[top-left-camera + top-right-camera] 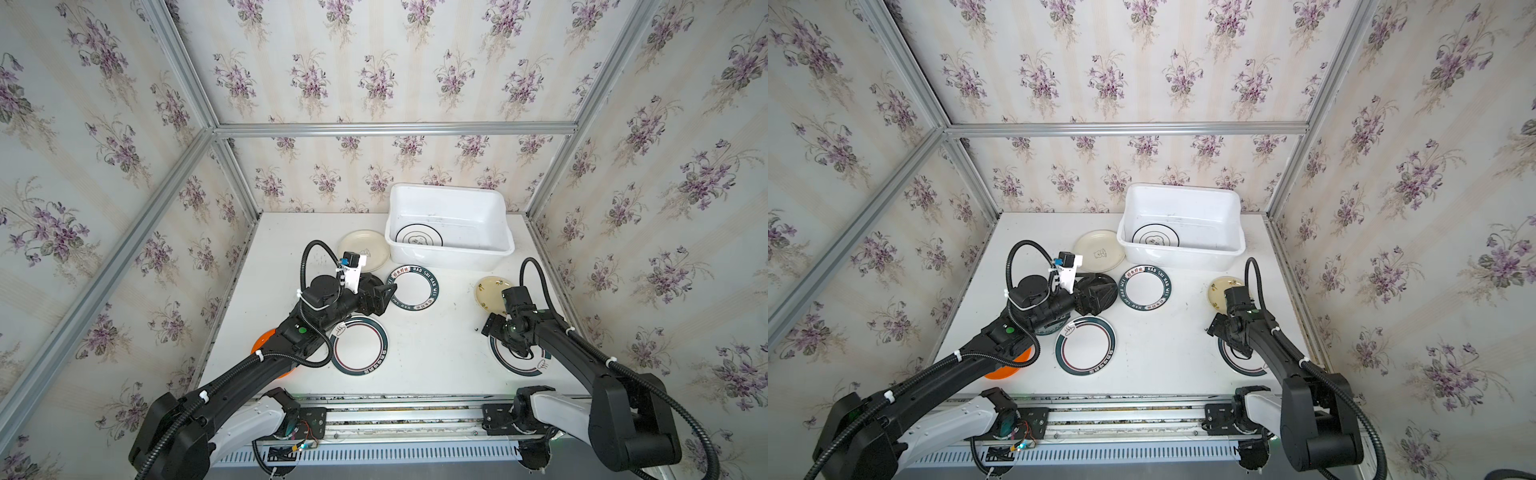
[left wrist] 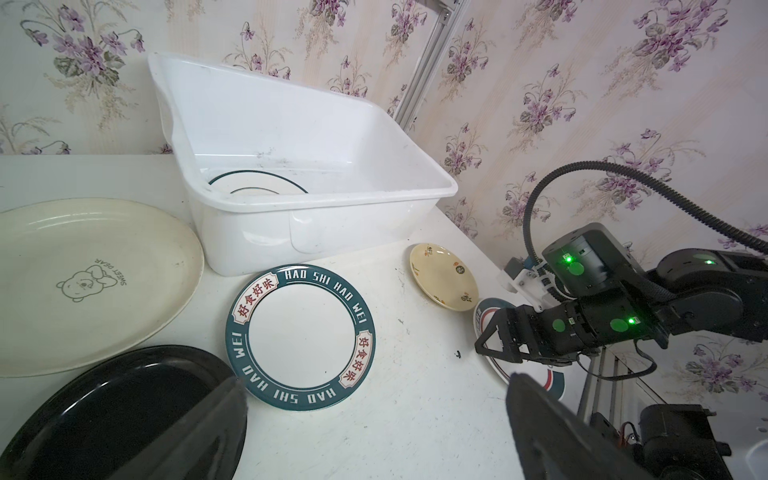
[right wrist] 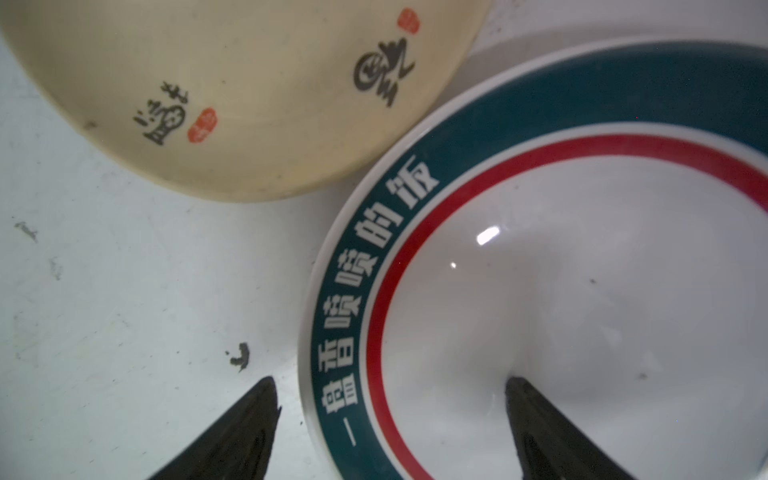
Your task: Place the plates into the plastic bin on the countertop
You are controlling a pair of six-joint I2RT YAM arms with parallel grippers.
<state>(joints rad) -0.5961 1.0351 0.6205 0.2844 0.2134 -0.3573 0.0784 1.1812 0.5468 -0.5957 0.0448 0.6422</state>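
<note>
Fingers [image 3: 232, 436] spread on left gripper [image 2: 376, 377] and right gripper [image 3: 390, 380]; one plate [image 1: 419, 239] in the plastic bin [image 1: 457, 258], seven seen on the surface [image 1: 436, 340]

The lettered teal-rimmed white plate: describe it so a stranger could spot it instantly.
Find the deep white plastic bin at the back of the white countertop. Flat just in front of its near wall lies a round white plate with a dark teal rim. Only its rim reads HAO SHI HAO WEI in white capitals, with red characters on cream panels.

L gripper [image 2: 376, 378] jaws wide; R gripper [image 3: 390, 380] prob. open, angled down
</note>
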